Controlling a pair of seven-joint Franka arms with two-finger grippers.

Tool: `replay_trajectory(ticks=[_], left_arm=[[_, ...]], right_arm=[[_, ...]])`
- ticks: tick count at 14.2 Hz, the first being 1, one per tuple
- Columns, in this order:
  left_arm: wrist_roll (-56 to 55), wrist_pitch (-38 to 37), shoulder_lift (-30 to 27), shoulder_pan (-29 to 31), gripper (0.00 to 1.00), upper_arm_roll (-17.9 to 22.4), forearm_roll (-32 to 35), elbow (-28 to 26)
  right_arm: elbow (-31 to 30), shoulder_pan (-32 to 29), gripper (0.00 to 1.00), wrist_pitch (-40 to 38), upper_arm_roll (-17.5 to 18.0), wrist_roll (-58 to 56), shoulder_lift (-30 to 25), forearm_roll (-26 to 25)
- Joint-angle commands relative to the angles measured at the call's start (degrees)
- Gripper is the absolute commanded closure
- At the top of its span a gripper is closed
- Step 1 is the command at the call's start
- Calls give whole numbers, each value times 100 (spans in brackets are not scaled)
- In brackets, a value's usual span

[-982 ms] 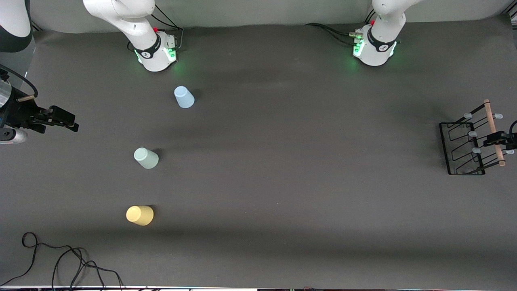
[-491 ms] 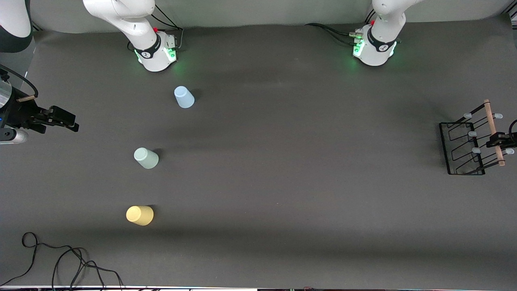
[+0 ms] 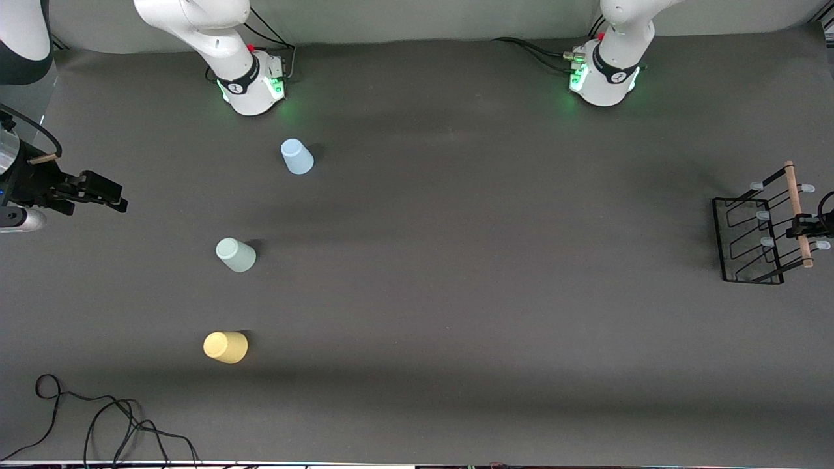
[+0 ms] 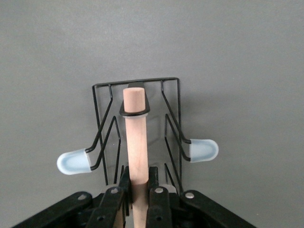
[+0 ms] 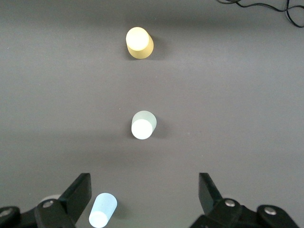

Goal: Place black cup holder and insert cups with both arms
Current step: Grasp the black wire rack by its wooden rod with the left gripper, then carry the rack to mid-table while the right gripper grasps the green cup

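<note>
The black cup holder (image 3: pixel 746 241) sits at the left arm's end of the table. My left gripper (image 3: pixel 805 228) is shut on its wooden rod handle (image 4: pixel 135 137), with a finger on each side of the rod (image 4: pixel 140 185). Pale-blue peg tips (image 4: pixel 203 150) stick out on both sides. The light blue cup (image 3: pixel 296 157), the pale green cup (image 3: pixel 236 255) and the yellow cup (image 3: pixel 225 347) stand narrow end up toward the right arm's end. My right gripper (image 3: pixel 114 195) is open and empty, high over that end (image 5: pixel 145 183). Its view shows the yellow (image 5: pixel 139 42), green (image 5: pixel 143 125) and blue (image 5: pixel 103 210) cups.
A loose black cable (image 3: pixel 98 417) lies at the near corner at the right arm's end. The two arm bases (image 3: pixel 251 81) (image 3: pixel 606 75) stand along the table's far edge. The dark mat (image 3: pixel 456 260) between cups and holder is bare.
The cup holder and my left gripper have shifted slightly toward the left arm's end of the table. The right arm and the cups have not moved.
</note>
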Motion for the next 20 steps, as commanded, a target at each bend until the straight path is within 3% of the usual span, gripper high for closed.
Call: replay_trajectory(ticks=[1, 7, 11, 14, 16, 19, 20], left_arm=[[-38, -443, -482, -102, 100, -102, -107, 13], [-484, -1549, -702, -707, 100, -234, -441, 864], [-1897, -2236, -702, -1656, 100, -226, -442, 1401], [-2768, -2184, -667, -2438, 100, -226, -459, 1630], [-3480, -2106, -615, -2921, 100, -234, -459, 1648], [-4324, -1790, -509, -3660, 100, -243, -459, 1657], [-4710, -1650, -492, -3932, 100, -235, -459, 1657]], right_arm=[[2, 53, 0, 31, -28, -40, -8, 4], [2, 123, 0, 40, -27, -14, -8, 4], [-60, 237, 0, 14, -28, -23, -44, -14], [-156, 281, 0, 23, -27, -14, -70, -14], [-628, 491, 0, 250, -36, 21, -314, -5], [-2059, 536, 0, 1048, -45, 127, -1201, 13], [-2272, 553, 0, 1129, -54, 118, -1369, 13]])
